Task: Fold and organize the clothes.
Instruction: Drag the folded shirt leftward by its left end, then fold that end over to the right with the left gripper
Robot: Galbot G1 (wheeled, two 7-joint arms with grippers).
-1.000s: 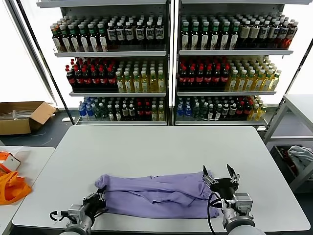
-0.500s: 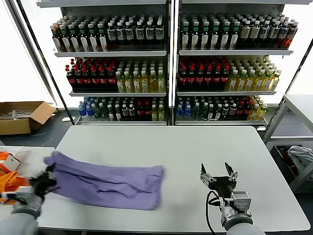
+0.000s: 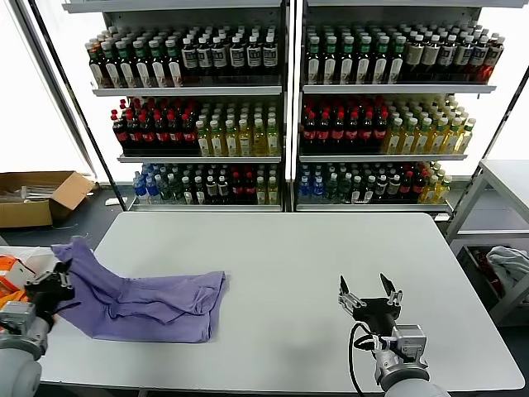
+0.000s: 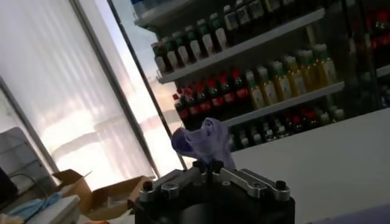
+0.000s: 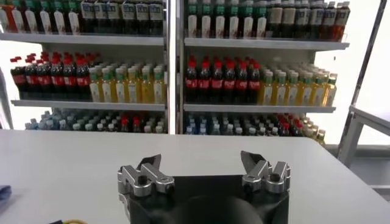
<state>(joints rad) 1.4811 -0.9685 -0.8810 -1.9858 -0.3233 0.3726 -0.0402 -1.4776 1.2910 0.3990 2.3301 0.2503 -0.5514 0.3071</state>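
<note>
The lavender T-shirt, folded into a long band, lies on the left part of the white table. One end rises off the table's left edge, where my left gripper is shut on it. In the left wrist view a bunch of the T-shirt sticks out from between the shut left gripper. My right gripper hovers open over the table's front right, holding nothing. The right wrist view shows the right gripper with its jaws wide apart above bare tabletop.
Bright orange fabric sits on a low side table at the far left, just beyond my left gripper. A cardboard box lies on the floor behind it. Drink shelves fill the back. Another table stands at the right.
My left gripper has dragged the T-shirt from the front centre of the table far to the left and lifted its end past the table's edge. The right gripper stayed open in place.
</note>
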